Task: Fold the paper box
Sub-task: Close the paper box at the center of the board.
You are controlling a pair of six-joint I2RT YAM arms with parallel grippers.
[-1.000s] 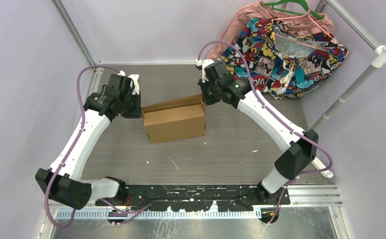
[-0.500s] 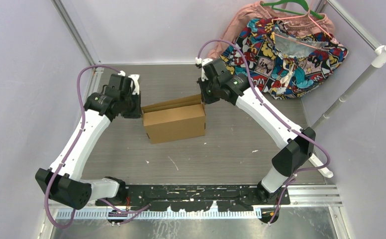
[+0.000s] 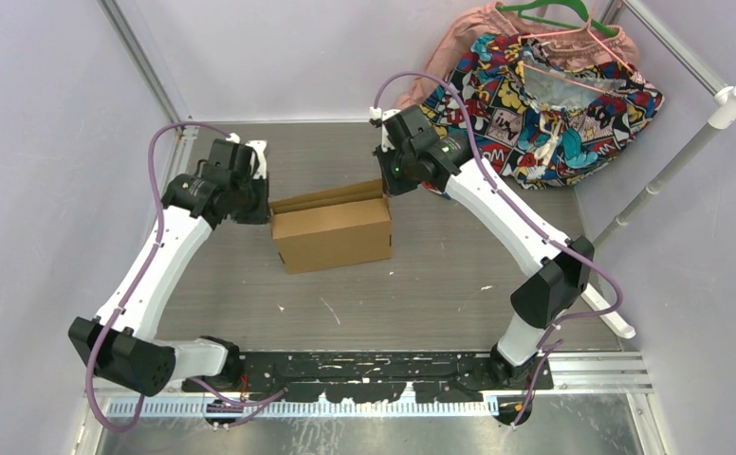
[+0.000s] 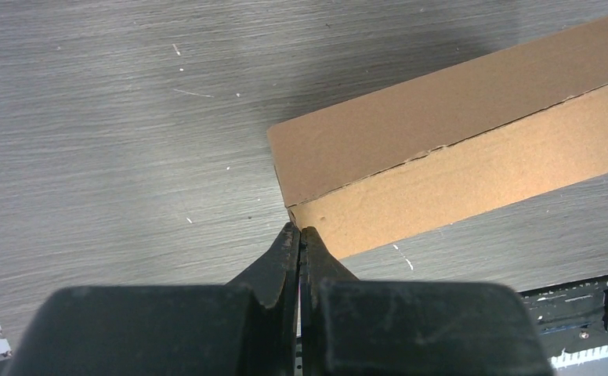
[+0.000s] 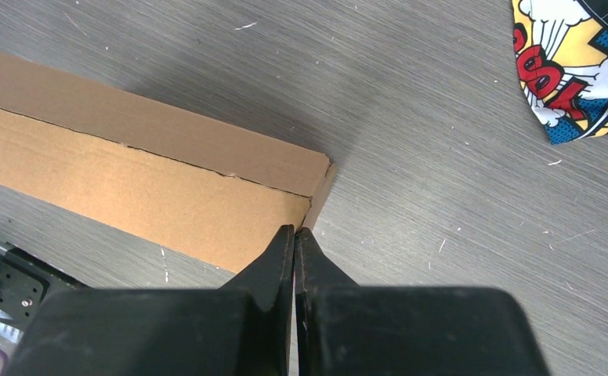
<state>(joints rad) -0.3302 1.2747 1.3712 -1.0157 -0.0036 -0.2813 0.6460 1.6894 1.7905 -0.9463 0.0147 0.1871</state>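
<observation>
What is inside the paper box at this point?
Nothing inside can be seen: the paper box is held closed above the table, its cardboard panels covering the interior. Only a thin seam between panels shows, too narrow to see through.

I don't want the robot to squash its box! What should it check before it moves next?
1. The left gripper is shut, tips at the left end of the paper box: ok.
2. The right gripper is shut, tips at the box's right end: ok.
3. Tips really touching the cardboard: ok.
4. Box held above the table between both arms: ok.
5. Long seam on the box fully closed: cannot tell.
6. The comic-print cloth lies apart from the box: ok.
</observation>
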